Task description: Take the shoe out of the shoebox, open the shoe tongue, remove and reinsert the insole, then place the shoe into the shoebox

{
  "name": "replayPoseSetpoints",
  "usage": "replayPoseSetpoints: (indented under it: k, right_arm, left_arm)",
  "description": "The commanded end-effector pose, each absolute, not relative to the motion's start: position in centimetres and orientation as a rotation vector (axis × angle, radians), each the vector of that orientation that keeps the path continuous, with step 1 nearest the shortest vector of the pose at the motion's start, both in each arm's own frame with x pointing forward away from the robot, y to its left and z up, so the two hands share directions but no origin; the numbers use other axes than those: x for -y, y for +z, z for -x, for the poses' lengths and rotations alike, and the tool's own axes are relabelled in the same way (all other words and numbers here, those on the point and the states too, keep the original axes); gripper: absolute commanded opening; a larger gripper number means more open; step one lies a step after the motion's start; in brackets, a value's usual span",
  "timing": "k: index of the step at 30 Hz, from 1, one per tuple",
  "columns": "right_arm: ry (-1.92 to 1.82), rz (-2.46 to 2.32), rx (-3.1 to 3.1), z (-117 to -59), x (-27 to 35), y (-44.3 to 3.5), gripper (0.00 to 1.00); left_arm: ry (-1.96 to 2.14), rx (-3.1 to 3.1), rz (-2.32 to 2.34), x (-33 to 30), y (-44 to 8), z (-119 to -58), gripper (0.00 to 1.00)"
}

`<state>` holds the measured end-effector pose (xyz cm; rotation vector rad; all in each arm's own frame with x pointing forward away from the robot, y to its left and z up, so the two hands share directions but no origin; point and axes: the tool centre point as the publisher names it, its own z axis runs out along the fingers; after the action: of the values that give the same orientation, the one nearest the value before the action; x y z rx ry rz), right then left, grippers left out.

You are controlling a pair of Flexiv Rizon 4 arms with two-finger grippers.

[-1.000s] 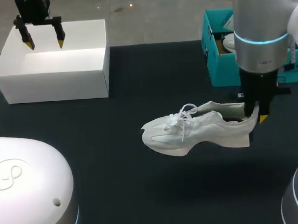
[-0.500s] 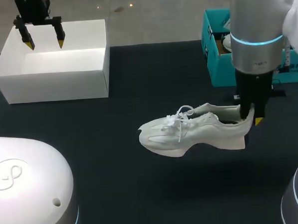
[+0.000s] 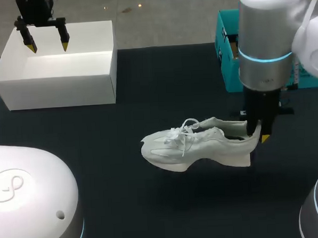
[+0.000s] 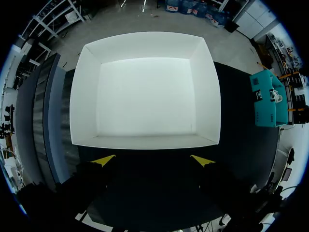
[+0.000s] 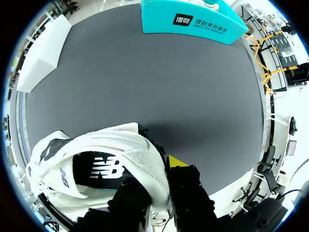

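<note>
Over the last second the right arm has carried the sneaker (image 3: 195,149) sideways, toward the shoebox's (image 3: 56,93) side of the table and a little nearer the robot. The left arm has not moved.

The right gripper (image 3: 258,133) is clamped on the sneaker's heel collar, one finger inside the opening and one behind the heel. In the right wrist view the gripper (image 5: 159,186) pinches the padded white heel (image 5: 149,169) between its dark fingers. The sneaker hangs from that grip, well clear of the cloth. It is out of the shoebox and well apart from it, off its right front corner, toe pointing back toward the shoebox's side.

The left gripper (image 3: 45,46) hovers over the shoebox's near rim, fingers spread wide and holding nothing. Its wrist view looks straight down past its fingers (image 4: 103,160) into the bare white shoebox (image 4: 145,46).

The take-out step looks done. Next the sneaker needs setting flat on its sole and steadying, so that the free gripper can lift the tongue.

It is a pale white runner with a chunky wavy sole, white laces tied in a bow, and a dark insole (image 5: 104,169).
</note>
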<state>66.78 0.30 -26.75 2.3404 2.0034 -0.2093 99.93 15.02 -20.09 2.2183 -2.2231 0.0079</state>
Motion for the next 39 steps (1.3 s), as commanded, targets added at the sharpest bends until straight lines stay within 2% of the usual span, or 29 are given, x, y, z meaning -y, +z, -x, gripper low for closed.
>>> replayPoseSetpoints:
  k: [1,13,21,22,24,25,33,39]
  right_arm:
    - [-0.234,-2.338,-1.982,-67.3,-2.5,-29.8,0.00]
    - [-0.297,-2.280,-1.920,-67.6,-5.6,-36.3,0.00]
    - [-0.343,-2.304,-1.859,-68.0,-6.4,-38.5,0.00]
    - [-0.350,-2.303,-1.864,-68.0,-6.4,-38.6,0.10]
    - [-0.350,-2.316,-1.872,-68.0,-6.3,-38.7,0.62]
    - [-0.351,-2.328,-1.875,-68.0,-6.3,-38.4,0.99]
    - [-0.205,-2.317,-1.981,-67.0,-5.6,-34.3,1.00]
    - [-0.045,-2.194,-2.304,-66.0,-4.9,-31.7,1.00]
  left_arm:
    - [0.005,2.223,-2.220,-15.0,-20.0,-99.9,1.00]
    - [0.005,2.223,-2.220,-15.0,-20.0,-99.9,1.00]
    - [0.005,2.223,-2.220,-15.0,-20.0,-99.9,1.00]
    - [0.005,2.223,-2.220,-15.0,-20.0,-99.9,1.00]
    - [0.005,2.223,-2.220,-15.0,-20.0,-99.9,1.00]
    - [0.005,2.223,-2.220,-15.0,-20.0,-99.9,1.00]
    - [0.005,2.223,-2.220,-15.0,-20.0,-99.9,1.00]
    - [0.005,2.223,-2.220,-15.0,-20.0,-99.9,1.00]
